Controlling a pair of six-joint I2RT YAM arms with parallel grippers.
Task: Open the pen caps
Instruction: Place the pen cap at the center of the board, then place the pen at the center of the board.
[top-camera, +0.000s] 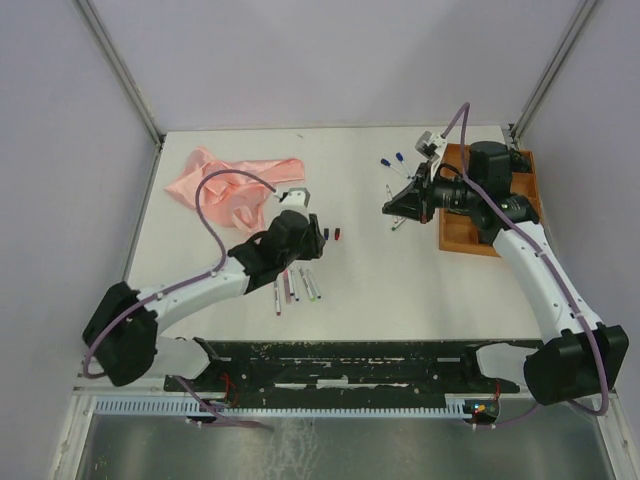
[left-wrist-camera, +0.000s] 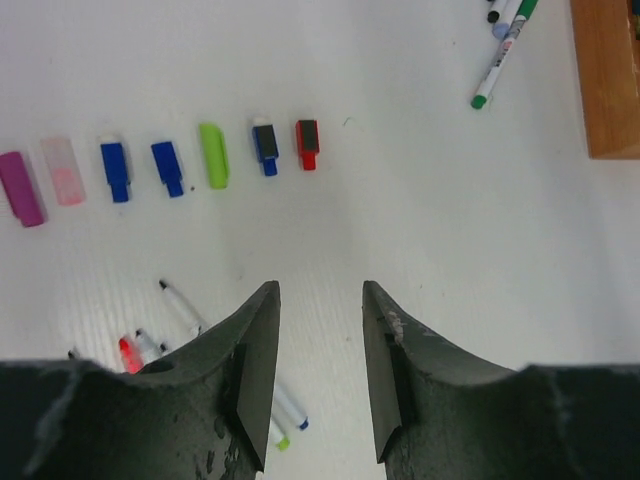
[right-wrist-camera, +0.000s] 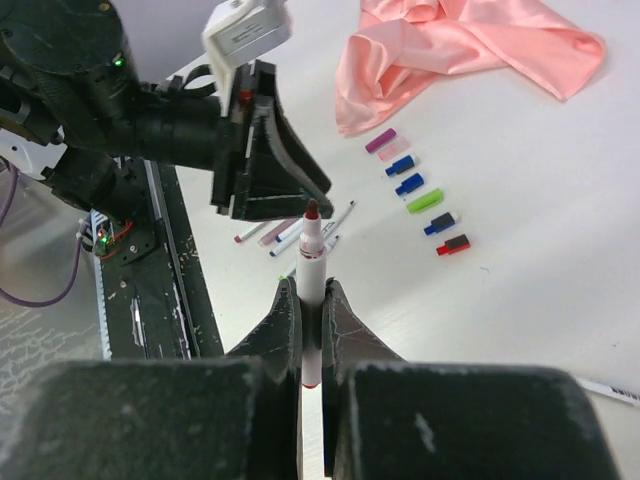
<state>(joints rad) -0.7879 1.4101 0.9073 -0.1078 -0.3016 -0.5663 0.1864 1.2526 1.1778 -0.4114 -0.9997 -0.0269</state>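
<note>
My right gripper is shut on a white pen, which is held nearly level with its uncapped red tip pointing at the left gripper. In the top view the right gripper hangs above the table right of centre. My left gripper is open and empty above the bare table. A row of loose pen caps lies ahead of it: purple, pink, two blue, green, dark blue and red. Several uncapped pens lie under the left arm.
A crumpled pink cloth lies at the back left. A wooden tray sits at the right under the right arm. A few capped pens lie beside it, and they also show in the left wrist view.
</note>
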